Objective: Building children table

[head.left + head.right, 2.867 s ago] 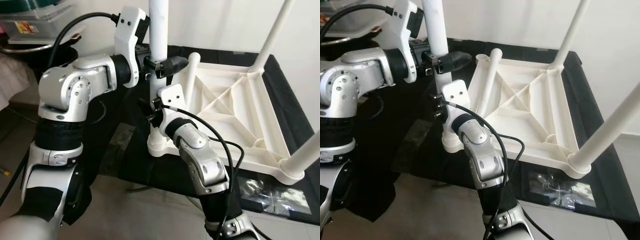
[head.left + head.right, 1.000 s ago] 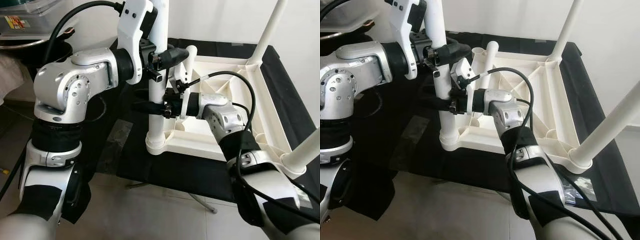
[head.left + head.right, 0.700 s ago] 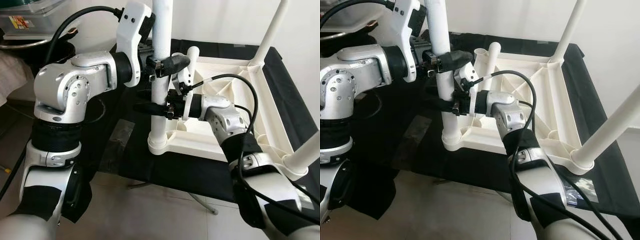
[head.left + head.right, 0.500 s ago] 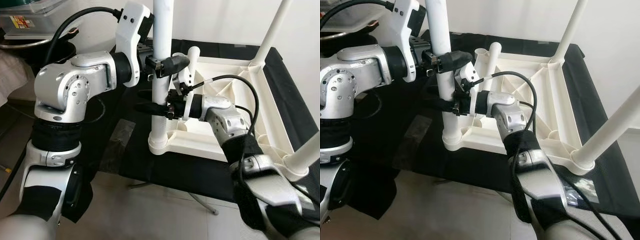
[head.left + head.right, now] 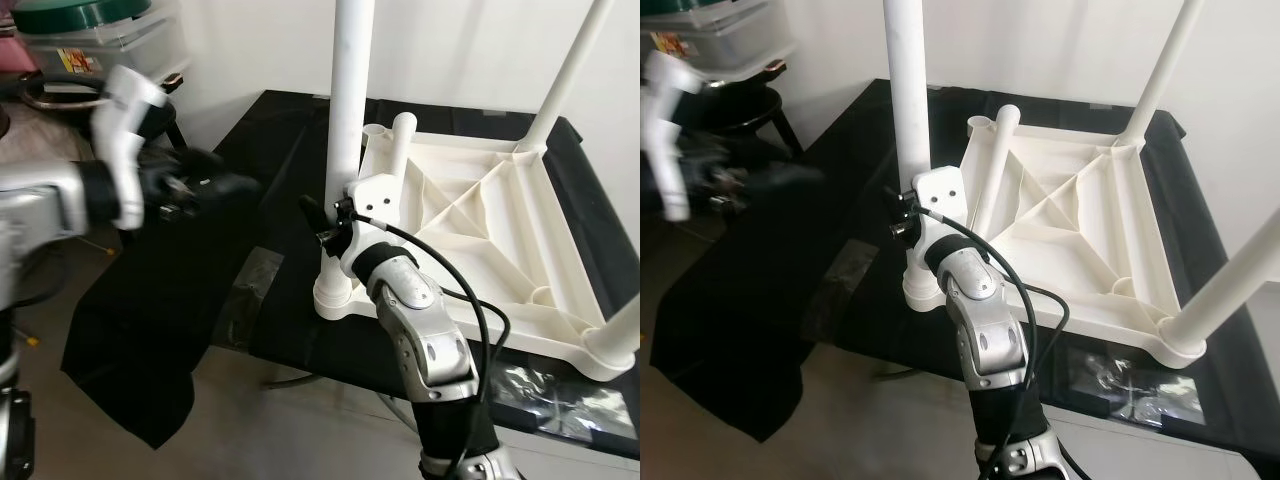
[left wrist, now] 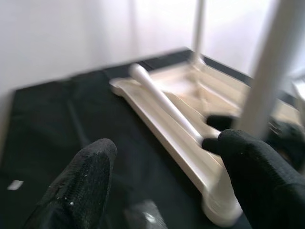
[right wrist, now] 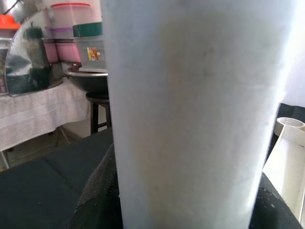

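the upside-down table top (image 5: 470,215) is lying on the black-covered surface (image 5: 250,170), and i am seeing the near-left leg (image 5: 345,120) standing upright in its corner socket (image 5: 333,295), its long axis going straight up. two more legs are rising at the far corner (image 5: 565,75) and the near-right corner (image 5: 625,325), and one loose leg (image 5: 395,160) is lying flat along the left edge of the top, pointing away from me.

my right hand (image 5: 325,225) is grasping the upright leg low down, just above the socket; in the right wrist view the white tube (image 7: 190,114) is sitting between the black fingers (image 7: 97,200), so i am judging the grip as clenched on it. my left hand (image 5: 215,185) is hanging released, well apart to the left of this leg, blurred in the head views; in the left wrist view its two fingertips (image 6: 81,186) are standing open with nothing between them, looking toward the leg and the loose one.

so the right hand is the nearer one, and the leg is lying to the right of the left hand. i am thinking the seating of this leg depends on pressing along its vertical axis.
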`<state>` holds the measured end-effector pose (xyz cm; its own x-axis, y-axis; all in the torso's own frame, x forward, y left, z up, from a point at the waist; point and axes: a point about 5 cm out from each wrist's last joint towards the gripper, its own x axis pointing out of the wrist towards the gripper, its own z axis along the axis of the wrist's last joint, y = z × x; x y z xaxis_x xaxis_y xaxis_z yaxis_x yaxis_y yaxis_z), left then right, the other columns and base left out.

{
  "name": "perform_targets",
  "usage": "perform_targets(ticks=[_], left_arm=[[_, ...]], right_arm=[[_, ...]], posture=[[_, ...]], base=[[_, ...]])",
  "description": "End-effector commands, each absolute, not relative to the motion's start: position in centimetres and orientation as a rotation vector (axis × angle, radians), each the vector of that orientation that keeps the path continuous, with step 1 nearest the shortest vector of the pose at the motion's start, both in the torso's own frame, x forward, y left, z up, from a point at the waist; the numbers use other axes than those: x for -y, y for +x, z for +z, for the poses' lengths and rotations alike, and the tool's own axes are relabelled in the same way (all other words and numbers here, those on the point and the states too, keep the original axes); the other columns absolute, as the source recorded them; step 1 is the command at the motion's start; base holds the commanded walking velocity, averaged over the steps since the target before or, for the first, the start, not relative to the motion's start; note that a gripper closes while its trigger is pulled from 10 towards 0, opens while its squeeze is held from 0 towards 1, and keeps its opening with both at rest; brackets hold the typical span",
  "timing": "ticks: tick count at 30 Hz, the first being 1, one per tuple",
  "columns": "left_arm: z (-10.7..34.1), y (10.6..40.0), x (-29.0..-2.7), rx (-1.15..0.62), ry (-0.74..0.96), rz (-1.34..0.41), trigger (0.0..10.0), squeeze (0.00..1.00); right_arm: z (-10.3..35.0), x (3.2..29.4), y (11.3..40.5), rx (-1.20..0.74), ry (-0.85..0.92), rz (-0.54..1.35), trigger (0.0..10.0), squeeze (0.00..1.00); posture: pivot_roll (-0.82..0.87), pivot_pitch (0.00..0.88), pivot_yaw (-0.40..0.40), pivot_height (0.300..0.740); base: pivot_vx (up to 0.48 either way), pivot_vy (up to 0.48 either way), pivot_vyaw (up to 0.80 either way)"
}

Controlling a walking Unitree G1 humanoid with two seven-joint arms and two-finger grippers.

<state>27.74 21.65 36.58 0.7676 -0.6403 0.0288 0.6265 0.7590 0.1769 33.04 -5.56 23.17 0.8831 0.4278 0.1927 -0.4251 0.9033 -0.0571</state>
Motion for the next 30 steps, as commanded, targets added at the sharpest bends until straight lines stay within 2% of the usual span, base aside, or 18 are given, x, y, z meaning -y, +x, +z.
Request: perform_targets(ticks=[1, 2, 3, 4, 7, 8, 10, 11, 12, 15, 18, 19, 20, 21, 24, 26, 30], left_arm=[[36.4, 27.6, -22.3, 0.096, 0.15, -0.641, 10.0, 0.0], [36.4, 27.6, -22.3, 0.096, 0.15, -0.641, 10.0, 0.0], [35.9, 27.7, -23.2, 0.108, 0.12, -0.566, 10.0, 0.0], [34.7, 27.8, -24.1, 0.107, 0.102, -0.472, 10.0, 0.0], [32.0, 27.4, -24.9, 0.083, 0.081, -0.368, 10.0, 0.0], [30.1, 26.9, -24.5, 0.065, 0.08, -0.362, 10.0, 0.0], [30.1, 26.9, -24.5, 0.065, 0.08, -0.362, 10.0, 0.0], [28.2, 26.3, -23.6, 0.043, 0.096, -0.363, 10.0, 0.0], [28.2, 26.3, -23.6, 0.043, 0.096, -0.363, 10.0, 0.0], [25.5, 25.1, -20.9, 0.058, 0.118, -0.373, 10.0, 0.0], [24.9, 24.4, -19.8, 0.093, 0.126, -0.385, 10.0, 0.0], [24.2, 24.0, -19.1, 0.097, 0.122, -0.389, 10.0, 0.0], [24.2, 24.0, -19.1, 0.097, 0.122, -0.389, 10.0, 0.0], [23.3, 23.6, -18.5, 0.079, 0.154, -0.396, 10.0, 0.0], [22.3, 23.2, -17.9, 0.059, 0.169, -0.416, 10.0, 0.0], [20.8, 22.3, -17.0, 0.048, 0.157, -0.432, 10.0, 0.0], [19.6, 21.5, -16.5, 0.037, 0.109, -0.445, 10.0, 0.0]], right_arm=[[19.6, 3.6, 32.9, 0.033, 0.097, 0.432, 0.0, 0.0], [19.6, 3.6, 32.9, 0.033, 0.097, 0.432, 0.0, 0.0], [19.8, 3.5, 32.7, 0.023, 0.093, 0.435, 0.0, 0.0], [20.1, 3.3, 32.5, 0.02, 0.093, 0.467, 10.0, 0.0], [20.9, 3.0, 31.8, 0.031, 0.093, 0.494, 10.0, 0.0], [21.4, 3.0, 31.6, 0.06, 0.085, 0.535, 10.0, 0.06], [21.4, 3.0, 31.6, 0.06, 0.085, 0.535, 10.0, 0.06], [21.6, 3.2, 31.4, 0.066, 0.097, 0.589, 10.0, 1.0], [21.6, 3.2, 31.4, 0.066, 0.097, 0.589, 10.0, 1.0], [22.3, 4.4, 32.0, 0.087, 0.116, 0.659, 10.0, 1.0], [22.8, 4.9, 32.2, 0.106, 0.122, 0.731, 10.0, 1.0], [22.8, 5.6, 32.6, 0.088, 0.091, 0.798, 10.0, 0.4], [22.8, 5.6, 32.6, 0.088, 0.091, 0.798, 10.0, 0.4], [22.5, 6.3, 32.9, 0.073, 0.012, 0.863, 10.0, 0.0], [22.1, 7.1, 33.2, 0.037, -0.033, 0.926, 10.0, 0.0], [21.5, 8.3, 33.6, -0.011, -0.145, 1.075, 10.0, 0.0], [21.4, 9.0, 34.2, -0.022, -0.192, 1.147, 10.0, 0.0]], posture=[[0.09, 0.138, -0.029, 0.74], [0.09, 0.138, -0.029, 0.74], [0.09, 0.13, -0.029, 0.74], [0.09, 0.127, -0.03, 0.74], [0.08, 0.123, -0.028, 0.74], [0.07, 0.122, -0.026, 0.74], [0.07, 0.122, -0.026, 0.74], [0.07, 0.121, -0.028, 0.74], [0.07, 0.121, -0.028, 0.74], [0.07, 0.126, -0.036, 0.74], [0.07, 0.129, -0.039, 0.74], [0.07, 0.137, -0.045, 0.74], [0.07, 0.137, -0.045, 0.74], [0.08, 0.141, -0.051, 0.74], [0.09, 0.147, -0.054, 0.74], [0.09, 0.156, -0.053, 0.74], [0.1, 0.168, -0.058, 0.74]], base=[[0.0, 0.0, 0.0], [0.0, 0.0, 0.0], [0.0, 0.0, 0.0], [0.0, 0.0, 0.0], [0.0, 0.0, 0.0], [0.0, 0.0, 0.0], [0.0, 0.0, 0.0], [0.0, 0.0, 0.0], [0.0, 0.0, 0.0], [0.0, 0.0, 0.0], [0.0, 0.0, 0.0], [0.0, 0.0, 0.0], [0.0, 0.0, 0.0], [0.0, 0.0, 0.0], [0.0, 0.0, 0.0], [0.0, 0.0, 0.0], [0.0, 0.0, 0.0]])
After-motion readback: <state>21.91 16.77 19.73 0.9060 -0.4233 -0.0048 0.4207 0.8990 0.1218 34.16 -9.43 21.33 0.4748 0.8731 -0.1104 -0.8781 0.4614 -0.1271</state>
